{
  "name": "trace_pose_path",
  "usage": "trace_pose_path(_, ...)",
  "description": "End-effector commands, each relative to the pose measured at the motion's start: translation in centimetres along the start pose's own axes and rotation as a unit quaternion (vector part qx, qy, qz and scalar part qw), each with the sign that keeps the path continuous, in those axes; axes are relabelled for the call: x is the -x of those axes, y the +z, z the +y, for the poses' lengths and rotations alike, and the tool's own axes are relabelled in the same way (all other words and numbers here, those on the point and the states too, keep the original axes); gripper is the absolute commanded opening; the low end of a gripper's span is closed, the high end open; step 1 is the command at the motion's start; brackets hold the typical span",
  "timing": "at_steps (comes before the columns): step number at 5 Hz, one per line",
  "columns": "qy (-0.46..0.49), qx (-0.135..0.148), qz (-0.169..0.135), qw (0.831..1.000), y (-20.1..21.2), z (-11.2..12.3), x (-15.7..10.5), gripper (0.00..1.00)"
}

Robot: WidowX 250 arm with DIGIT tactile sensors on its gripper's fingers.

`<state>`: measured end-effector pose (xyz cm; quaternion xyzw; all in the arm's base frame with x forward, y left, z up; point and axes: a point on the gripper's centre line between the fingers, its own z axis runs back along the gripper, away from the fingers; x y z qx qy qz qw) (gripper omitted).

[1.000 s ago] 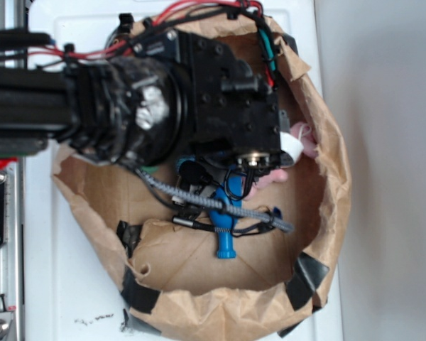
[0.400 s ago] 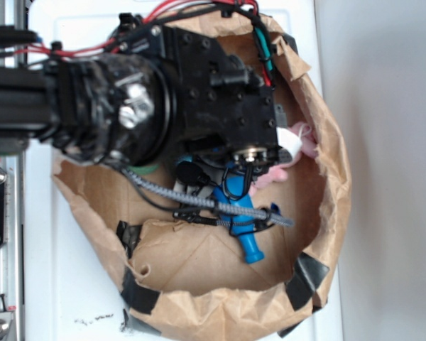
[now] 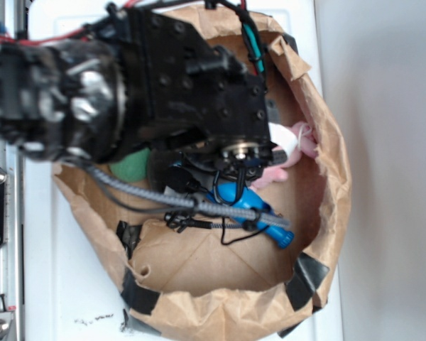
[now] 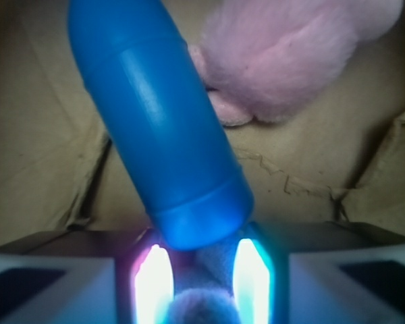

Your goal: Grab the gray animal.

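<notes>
Brown paper bag point(image 3: 319, 177), its rim rolled down and taped, fills the exterior view's centre, with the black arm reaching in from the upper left. In the wrist view, bottom centre, the gripper point(image 4: 202, 283) pinches a gray fuzzy tuft, apparently the gray animal point(image 4: 204, 307), between its glowing fingers. A blue cylindrical toy point(image 4: 155, 128) lies diagonally above; the pink plush point(image 4: 290, 54) sits upper right.
</notes>
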<state>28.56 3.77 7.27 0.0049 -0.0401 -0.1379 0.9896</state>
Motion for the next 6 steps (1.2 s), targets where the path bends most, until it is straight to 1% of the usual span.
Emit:
trace_pose_path(1,0.005,-0.008,-0.069,0.998,5.6,0.7,0.4,0.0)
trace_pose_path(2,0.004,-0.005,-0.084,0.996,7.0,0.6,0.8,0.0)
trace_pose_path(3,0.009,-0.003,-0.105,0.994,10.0,0.3,1.4,0.0)
trace_pose_path(4,0.022,0.007,-0.108,0.994,13.1,0.3,1.6,0.0)
trace_pose_path(5,0.034,0.009,-0.108,0.994,14.2,0.4,1.5,0.0)
trace_pose_path(6,0.036,-0.011,-0.099,0.994,13.9,0.4,1.5,0.0)
